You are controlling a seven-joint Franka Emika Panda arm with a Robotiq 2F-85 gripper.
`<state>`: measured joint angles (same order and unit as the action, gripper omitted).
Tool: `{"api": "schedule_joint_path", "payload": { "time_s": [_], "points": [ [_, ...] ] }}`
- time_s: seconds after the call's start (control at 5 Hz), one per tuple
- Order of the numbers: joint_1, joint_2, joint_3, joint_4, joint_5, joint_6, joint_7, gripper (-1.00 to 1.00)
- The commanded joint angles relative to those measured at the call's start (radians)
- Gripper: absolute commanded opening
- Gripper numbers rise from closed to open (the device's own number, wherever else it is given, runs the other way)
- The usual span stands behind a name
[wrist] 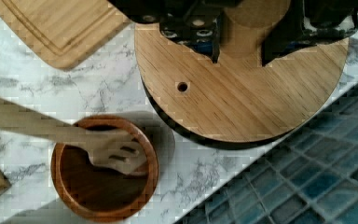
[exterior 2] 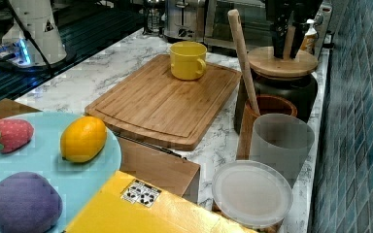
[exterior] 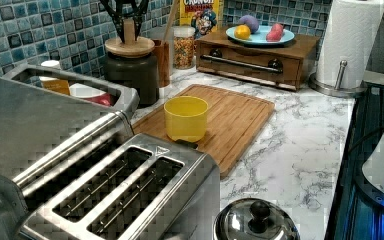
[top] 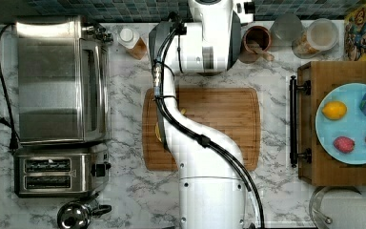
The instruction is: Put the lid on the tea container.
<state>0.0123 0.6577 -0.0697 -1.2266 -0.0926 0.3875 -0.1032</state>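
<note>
The gripper (wrist: 240, 39), its jaws closed on the lid (wrist: 242, 93) knob, rests it on the tea container (exterior 2: 284, 92) (beside the wooden cup (wrist: 105, 170)); next, release.

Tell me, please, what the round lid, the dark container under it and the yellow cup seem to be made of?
The lid looks like pale unvarnished wood: straight grain lines run across it. The container appears black with a slight sheen, perhaps metal or glazed ceramic; the look leaves this open. The yellow cup is smooth and evenly coloured, probably plastic or glazed ceramic. The end effector sits at the lid's knob.
</note>
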Motion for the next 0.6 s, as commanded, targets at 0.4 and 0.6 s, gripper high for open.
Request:
{"api": "schedule_joint_path", "payload": {
  "time_s": [0.4, 0.6],
  "points": [
    [0.031, -0.124, 0.002, 0.003, -0.003, 0.051, 0.024, -1.00],
    [0.043, -0.110, 0.003, 0.006, -0.011, 0.044, 0.016, -1.00]
  ]
}}
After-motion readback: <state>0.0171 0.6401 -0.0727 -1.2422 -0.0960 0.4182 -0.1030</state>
